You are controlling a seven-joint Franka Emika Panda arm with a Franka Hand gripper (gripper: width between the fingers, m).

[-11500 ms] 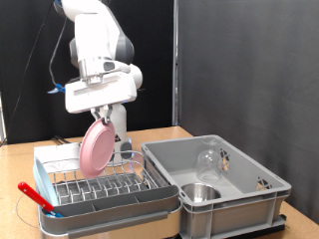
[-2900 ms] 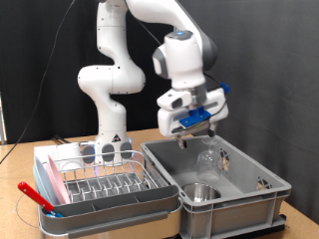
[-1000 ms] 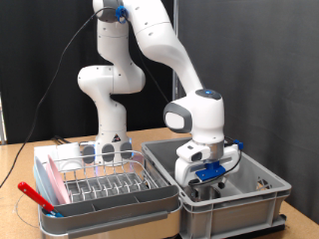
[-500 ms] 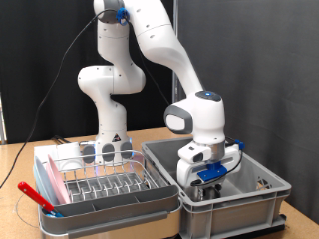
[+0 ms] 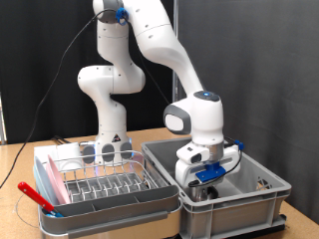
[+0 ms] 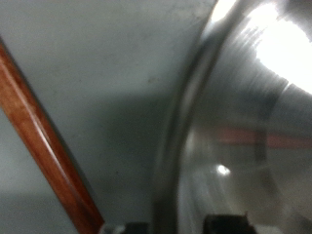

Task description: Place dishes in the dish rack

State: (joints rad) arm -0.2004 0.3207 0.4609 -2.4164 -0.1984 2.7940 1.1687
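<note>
My gripper (image 5: pixel 204 179) is reached down into the grey crate (image 5: pixel 254 204) on the exterior view's right. In the wrist view the small shiny steel bowl (image 6: pixel 249 117) fills the frame, and its rim runs between the two fingertips of my gripper (image 6: pixel 175 226), which are still closing on either side of it. In the exterior view the hand hides the bowl and the glass. The pink plate (image 5: pixel 47 179) stands on edge in the dish rack (image 5: pixel 110 205) on the exterior view's left.
A red-handled utensil (image 5: pixel 35 196) lies at the rack's near left corner. A reddish-brown stick (image 6: pixel 49 146) lies on the crate floor beside the bowl. The robot's base stands behind the rack. The crate's walls close in around the hand.
The plate left the gripper and now stands in the rack. The arm swung over to the crate and dropped inside. It has barely moved in the last second.
</note>
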